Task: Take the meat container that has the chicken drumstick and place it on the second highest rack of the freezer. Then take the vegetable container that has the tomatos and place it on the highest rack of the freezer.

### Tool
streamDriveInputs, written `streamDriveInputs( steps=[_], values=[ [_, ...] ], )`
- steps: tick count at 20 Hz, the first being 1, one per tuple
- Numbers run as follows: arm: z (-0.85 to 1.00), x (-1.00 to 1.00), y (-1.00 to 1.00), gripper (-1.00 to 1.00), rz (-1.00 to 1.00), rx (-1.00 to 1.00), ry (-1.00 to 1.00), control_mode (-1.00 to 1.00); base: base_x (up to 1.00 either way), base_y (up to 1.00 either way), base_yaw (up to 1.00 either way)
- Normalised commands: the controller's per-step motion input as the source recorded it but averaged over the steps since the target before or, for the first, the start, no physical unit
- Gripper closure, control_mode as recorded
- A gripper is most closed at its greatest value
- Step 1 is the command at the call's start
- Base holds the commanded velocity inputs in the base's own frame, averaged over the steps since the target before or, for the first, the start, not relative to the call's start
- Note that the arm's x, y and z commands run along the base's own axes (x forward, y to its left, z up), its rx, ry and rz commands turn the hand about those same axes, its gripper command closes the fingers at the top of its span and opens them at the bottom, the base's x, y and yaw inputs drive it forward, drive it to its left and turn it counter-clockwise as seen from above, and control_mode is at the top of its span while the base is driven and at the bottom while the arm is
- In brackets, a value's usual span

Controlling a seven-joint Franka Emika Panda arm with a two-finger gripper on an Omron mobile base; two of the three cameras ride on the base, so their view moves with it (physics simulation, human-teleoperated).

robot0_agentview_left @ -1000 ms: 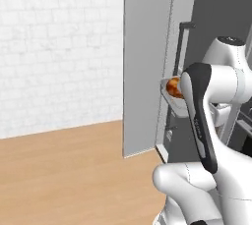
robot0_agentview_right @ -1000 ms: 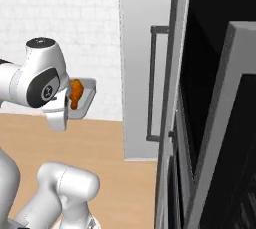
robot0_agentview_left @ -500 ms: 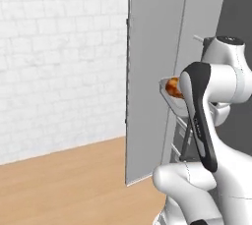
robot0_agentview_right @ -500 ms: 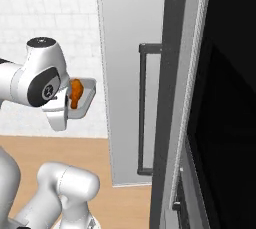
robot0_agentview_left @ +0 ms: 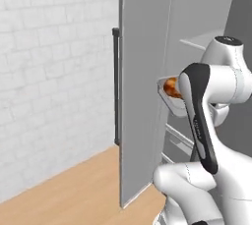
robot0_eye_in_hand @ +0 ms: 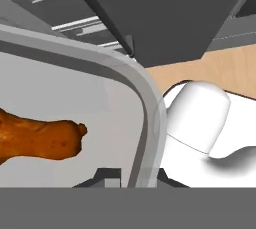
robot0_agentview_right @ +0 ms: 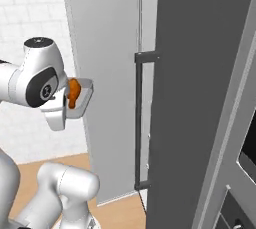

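Observation:
My gripper [robot0_eye_in_hand: 134, 181] is shut on the rim of the meat container [robot0_eye_in_hand: 146, 107], a shallow grey tray held up at chest height. The orange-brown chicken drumstick [robot0_eye_in_hand: 41, 140] lies inside it. From the left base view the container [robot0_agentview_left: 166, 99] and drumstick [robot0_agentview_left: 171, 86] peek out behind my forearm, just beside the freezer's open door [robot0_agentview_left: 145, 81]. The right base view has the container [robot0_agentview_right: 84, 99] in front of that door [robot0_agentview_right: 105, 73]. A light-grey shelf [robot0_agentview_left: 203, 40] sits inside the freezer; which rack it is I cannot tell. The vegetable container with the tomatos is out of view.
The door's long dark bar handle [robot0_agentview_right: 139, 123] runs upright on its outer face. A tall dark grey panel [robot0_agentview_right: 200, 98] stands close at the right. White brick wall [robot0_agentview_left: 54, 71] and wooden floor [robot0_agentview_left: 83, 189] lie to the left of the door.
The whole scene has shifted as the base moved: the freezer door now stands larger and closer. The container and drumstick stay in the same grip at the same height.

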Motion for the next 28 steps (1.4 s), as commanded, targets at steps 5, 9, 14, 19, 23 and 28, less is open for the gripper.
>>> streamDriveInputs(
  steps=[5,9,14,19,23,28],
  values=[
    [0.0,0.0,0.0,1.0,0.0,0.0,0.0,1.0,0.47,0.17,-0.65],
    [0.0,0.0,0.0,1.0,0.0,0.0,0.0,1.0,0.54,0.34,-0.56],
    [0.0,0.0,0.0,1.0,0.0,0.0,0.0,1.0,0.59,0.33,-0.46],
    [0.0,0.0,0.0,1.0,0.0,0.0,0.0,1.0,0.56,0.27,-0.44],
    [0.0,0.0,0.0,1.0,0.0,0.0,0.0,1.0,0.43,0.08,-0.4],
    [0.0,0.0,0.0,1.0,0.0,0.0,0.0,1.0,0.47,0.0,-0.26]
  ],
)
